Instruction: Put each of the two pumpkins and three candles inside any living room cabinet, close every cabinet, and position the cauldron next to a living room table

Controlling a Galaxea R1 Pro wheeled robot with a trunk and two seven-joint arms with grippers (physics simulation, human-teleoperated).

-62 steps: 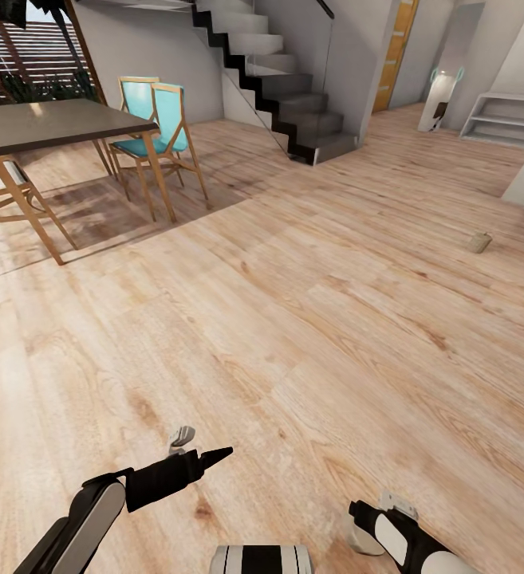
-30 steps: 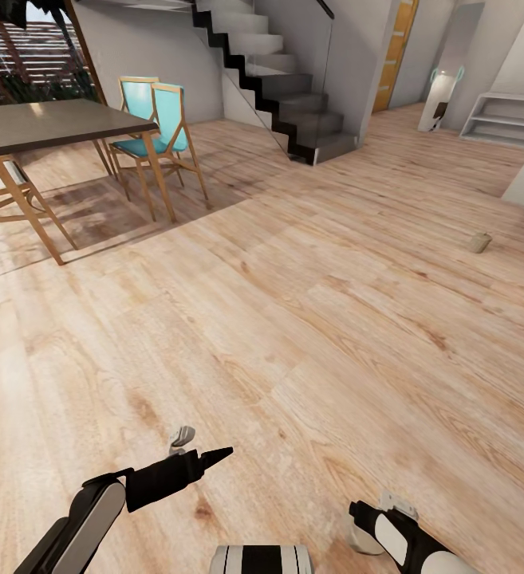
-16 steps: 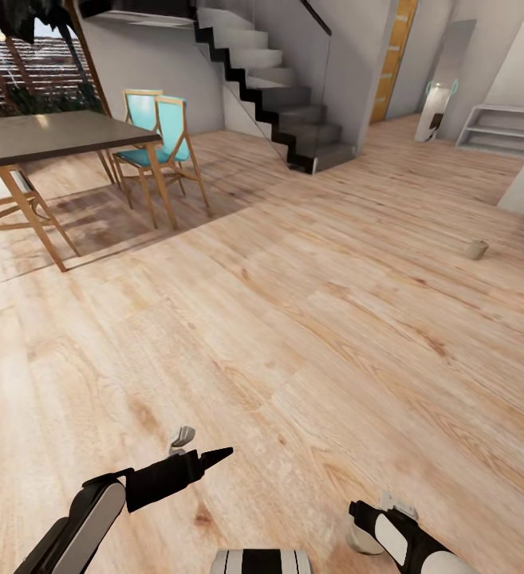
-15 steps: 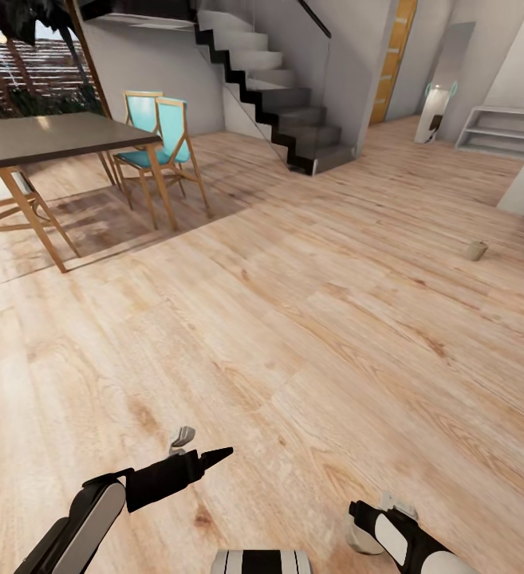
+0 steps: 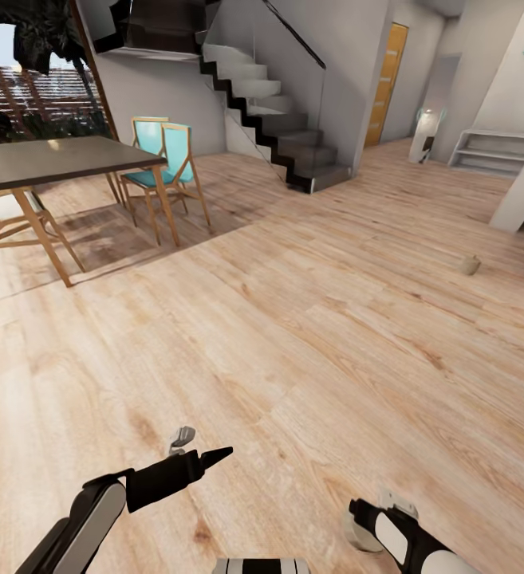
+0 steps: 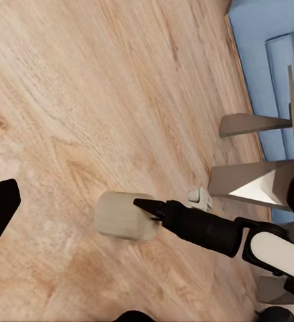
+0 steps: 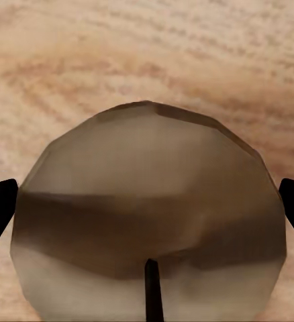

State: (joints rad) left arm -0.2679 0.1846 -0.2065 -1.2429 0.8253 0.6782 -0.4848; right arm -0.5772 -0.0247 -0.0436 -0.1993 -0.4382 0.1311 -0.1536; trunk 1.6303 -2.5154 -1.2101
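- A wide floor of pale, knotted wood planks (image 5: pixel 309 335) is seen from the head view, running back to a grey staircase with dark stringers (image 5: pixel 273 104) and an orange door (image 5: pixel 387 80) in a side passage.
- A dark-topped dining table on splayed wooden legs (image 5: pixel 62 159) is set at the left, with turquoise-backed wooden chairs (image 5: pixel 166 159) beside it, before a large window.
- White low steps or shelving (image 5: pixel 489 147) are seen at the far right wall.
- One short beige candle (image 5: pixel 470 265) is left on the planks at the far right, well apart from both arms.
- A stubby pale grey-beige candle (image 7: pixel 150 215) is pinched between the dark fingers of the right gripper (image 6: pixel 130 215), held low over the floor; it is seen end-on in the right wrist view.
- The left gripper (image 5: pixel 194 450) is held out low over the bare planks; whether its fingers are spread or pressed together cannot be told.
- Blue upholstery (image 6: pixel 268 60) and grey angular furniture legs (image 6: pixel 251 181) are seen in the left wrist view.
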